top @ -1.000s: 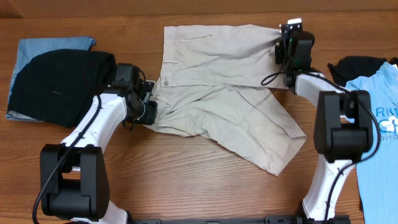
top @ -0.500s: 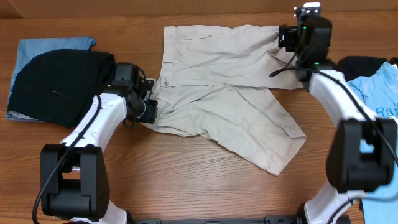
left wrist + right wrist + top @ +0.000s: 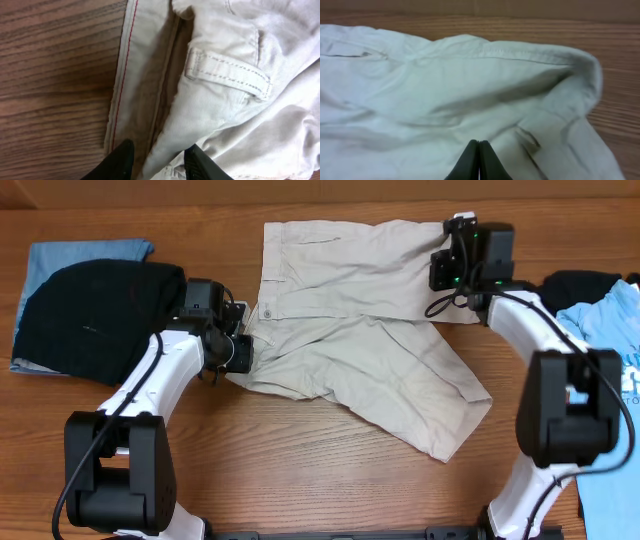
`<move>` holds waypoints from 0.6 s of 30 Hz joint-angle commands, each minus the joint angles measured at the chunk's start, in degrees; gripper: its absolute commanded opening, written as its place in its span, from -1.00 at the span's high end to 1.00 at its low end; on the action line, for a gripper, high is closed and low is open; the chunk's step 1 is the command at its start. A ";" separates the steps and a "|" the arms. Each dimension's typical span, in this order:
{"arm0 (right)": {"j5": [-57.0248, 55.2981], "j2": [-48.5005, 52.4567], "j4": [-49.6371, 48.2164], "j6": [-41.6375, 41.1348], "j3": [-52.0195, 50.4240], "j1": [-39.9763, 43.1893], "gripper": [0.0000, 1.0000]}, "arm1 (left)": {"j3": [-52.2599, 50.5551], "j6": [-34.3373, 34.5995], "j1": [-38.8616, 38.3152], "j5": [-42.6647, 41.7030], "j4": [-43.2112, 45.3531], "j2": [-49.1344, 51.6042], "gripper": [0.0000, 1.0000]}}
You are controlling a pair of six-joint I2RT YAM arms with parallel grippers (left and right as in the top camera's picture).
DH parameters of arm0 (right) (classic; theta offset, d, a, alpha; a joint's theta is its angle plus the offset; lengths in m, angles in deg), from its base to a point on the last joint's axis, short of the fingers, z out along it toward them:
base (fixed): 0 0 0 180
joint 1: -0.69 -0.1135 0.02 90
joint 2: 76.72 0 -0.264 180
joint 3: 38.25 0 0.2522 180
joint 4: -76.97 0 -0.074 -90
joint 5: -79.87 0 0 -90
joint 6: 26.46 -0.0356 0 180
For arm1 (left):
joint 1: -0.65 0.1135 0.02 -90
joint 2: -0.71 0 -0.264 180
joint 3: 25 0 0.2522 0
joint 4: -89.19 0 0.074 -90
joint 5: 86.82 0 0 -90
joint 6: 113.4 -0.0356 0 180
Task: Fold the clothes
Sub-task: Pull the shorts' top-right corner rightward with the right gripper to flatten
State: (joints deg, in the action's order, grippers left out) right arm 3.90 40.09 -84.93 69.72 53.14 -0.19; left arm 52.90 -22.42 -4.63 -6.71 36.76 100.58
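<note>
The beige shorts (image 3: 350, 330) lie spread on the wooden table, waistband to the left and legs to the right, the lower leg slanting toward the front. My left gripper (image 3: 238, 350) is at the waistband's left edge. In the left wrist view its fingers (image 3: 120, 160) stand a little apart, with a fold of the shorts (image 3: 225, 100) and a belt loop between and ahead of them. My right gripper (image 3: 447, 270) is over the upper leg's hem. In the right wrist view (image 3: 480, 150) its fingers are pressed together above the cloth (image 3: 445, 85), and nothing shows between them.
A black knit garment (image 3: 95, 315) lies on a folded light blue cloth (image 3: 60, 260) at the left. A light blue printed T-shirt (image 3: 610, 380) and a dark garment (image 3: 575, 285) lie at the right edge. Bare wood (image 3: 300, 470) lies in front of the shorts.
My right gripper swung up and to the right, then came back down and left onto the upper leg's hem. The left arm and the shorts have hardly moved.
</note>
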 commanded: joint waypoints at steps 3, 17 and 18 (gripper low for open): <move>1.92 7.30 -5.77 -0.55 0.00 -0.66 0.92 | 0.90 1.51 -0.39 -0.68 0.24 0.13 0.34; -24.65 9.35 -19.23 1.64 0.02 3.87 0.92 | 0.90 1.81 -0.37 0.00 0.42 0.13 0.34; -25.86 9.33 -19.74 2.05 0.28 4.48 0.92 | 0.90 1.81 -0.37 0.00 0.48 0.13 0.35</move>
State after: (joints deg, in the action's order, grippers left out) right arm -17.59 49.19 -103.29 70.62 52.99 2.56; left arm 52.90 -21.79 -4.63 -6.69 36.91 100.58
